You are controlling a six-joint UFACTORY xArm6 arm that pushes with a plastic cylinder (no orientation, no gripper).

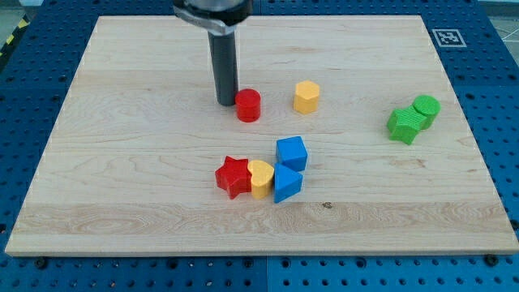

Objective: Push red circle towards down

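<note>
The red circle point(248, 105) is a short red cylinder on the wooden board, a little above the view's centre. My tip point(226, 102) is at the end of the dark rod, right beside the red circle on its left, touching or nearly touching its upper-left side. Below the red circle lies a cluster: a red star point(233, 177), a yellow heart point(261, 178), a blue cube point(292, 153) and a blue triangle point(286, 184).
A yellow hexagon point(306, 96) sits to the right of the red circle. A green star point(404, 125) and a green circle point(426, 109) touch each other near the board's right side. The board point(122, 162) has blue perforated table around it.
</note>
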